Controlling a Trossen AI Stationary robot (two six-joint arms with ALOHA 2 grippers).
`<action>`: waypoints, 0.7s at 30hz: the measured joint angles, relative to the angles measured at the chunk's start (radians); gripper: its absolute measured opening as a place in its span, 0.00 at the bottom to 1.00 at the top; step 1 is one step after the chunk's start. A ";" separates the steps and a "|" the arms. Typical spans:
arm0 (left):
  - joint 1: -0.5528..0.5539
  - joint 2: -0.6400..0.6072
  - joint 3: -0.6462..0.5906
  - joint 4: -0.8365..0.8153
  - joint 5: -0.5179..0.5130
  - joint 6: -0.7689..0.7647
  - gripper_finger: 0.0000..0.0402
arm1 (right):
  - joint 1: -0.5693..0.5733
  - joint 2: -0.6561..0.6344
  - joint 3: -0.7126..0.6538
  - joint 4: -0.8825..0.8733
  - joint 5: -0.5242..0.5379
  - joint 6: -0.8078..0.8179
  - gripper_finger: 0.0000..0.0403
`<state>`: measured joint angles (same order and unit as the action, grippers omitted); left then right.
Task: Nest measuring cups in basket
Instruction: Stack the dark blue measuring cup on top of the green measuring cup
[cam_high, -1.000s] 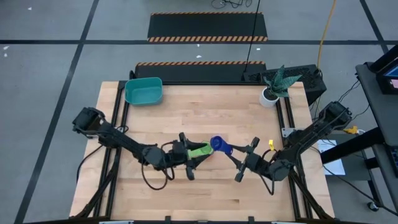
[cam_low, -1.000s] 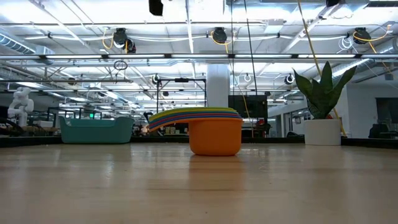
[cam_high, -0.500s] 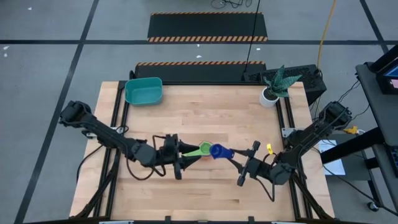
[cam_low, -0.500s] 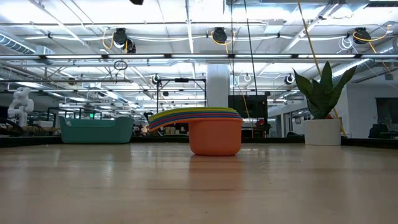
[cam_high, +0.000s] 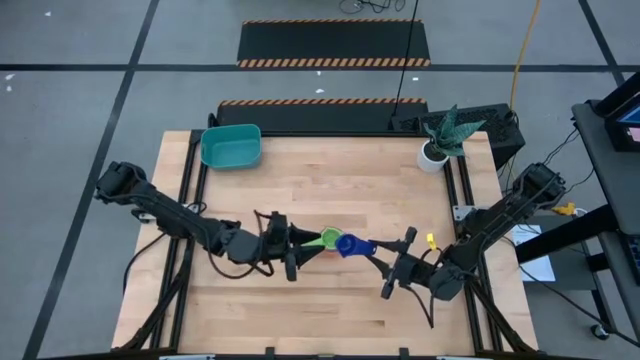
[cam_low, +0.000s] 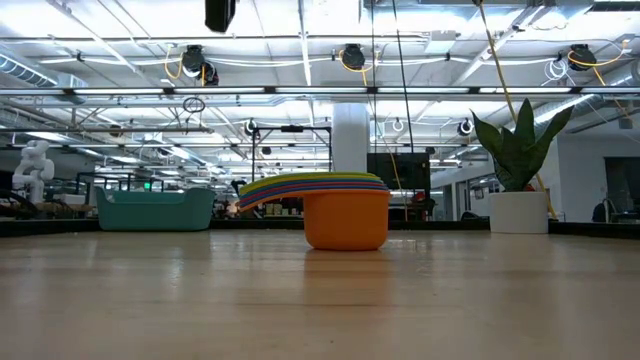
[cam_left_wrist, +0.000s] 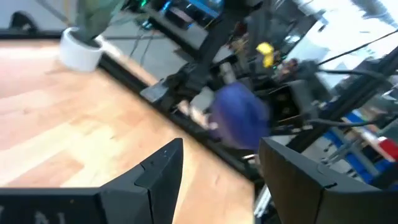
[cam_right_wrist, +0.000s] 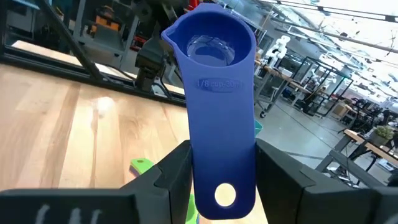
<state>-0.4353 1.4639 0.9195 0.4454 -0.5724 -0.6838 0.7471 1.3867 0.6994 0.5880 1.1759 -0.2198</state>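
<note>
A stack of nested measuring cups stands on its orange bottom cup at mid-table, and its green top cup shows from above. My right gripper is shut on the dark blue cup, which hangs in the air just right of the stack. My left gripper is open above the table just left of the stack, and its wrist view shows nothing between its fingers. The teal basket sits at the far left corner. My right gripper pinches the dark blue cup's flat handle near its free end, just ahead of the hanging hole. The fingers come level from the table's right, one on each long edge of the handle. The cup is lifted clear, its bowl pointing away toward the stack.
A white plant pot with a green plant stands at the far right corner. The basket has bare wood between it and the stack. Black frame rails run along the table's left and right edges.
My left gripper has drawn back from the stack toward the table's left edge, then edged back a little. My right gripper has carried the dark blue cup slightly toward the near edge, closer to the green cup. The stack has stayed still.
</note>
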 joint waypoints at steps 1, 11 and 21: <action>0.008 0.000 0.000 -0.022 0.004 -0.014 0.53 | 0.000 0.005 0.000 -0.001 0.000 0.003 0.35; 0.047 0.000 0.000 -0.112 0.050 -0.086 0.53 | -0.051 0.109 0.010 -0.003 -0.029 -0.002 0.35; 0.058 0.000 0.000 -0.142 0.083 -0.112 0.53 | -0.106 0.153 0.024 -0.077 -0.084 0.069 0.35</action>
<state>-0.3771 1.4639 0.9192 0.3031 -0.4893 -0.7956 0.6413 1.5398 0.7239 0.5106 1.0924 -0.1507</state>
